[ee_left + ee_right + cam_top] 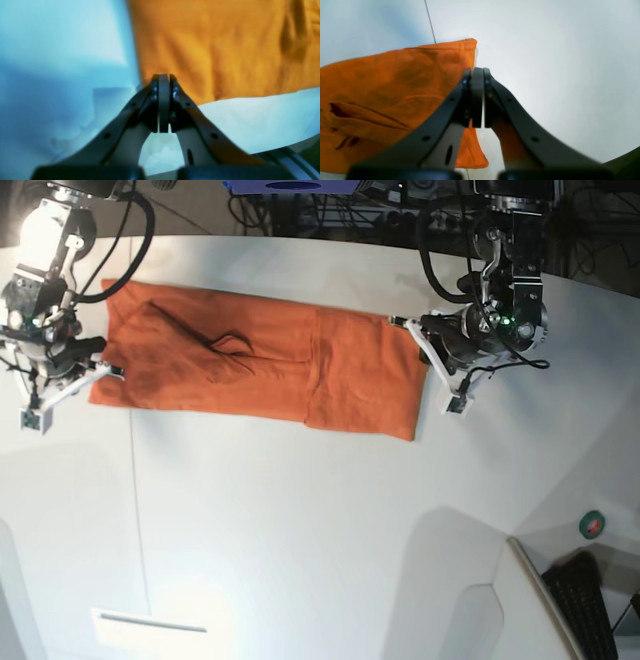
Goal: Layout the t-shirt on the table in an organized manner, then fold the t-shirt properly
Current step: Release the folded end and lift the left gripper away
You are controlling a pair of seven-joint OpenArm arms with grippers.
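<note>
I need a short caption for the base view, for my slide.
Two shut grippers, left and right, flank a long folded orange t-shirt on the white table.

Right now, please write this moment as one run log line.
t-shirt: folded strip on table | left gripper: shut at shirt edge | right gripper: shut at opposite end

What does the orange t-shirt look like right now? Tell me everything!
The t-shirt is plain orange soft cloth, folded into a long band lying flat across the white table. It has wrinkles and a dark crease near one end. The left hand and the right hand sit at its two ends, both shut; whether they pinch cloth is unclear.
</note>
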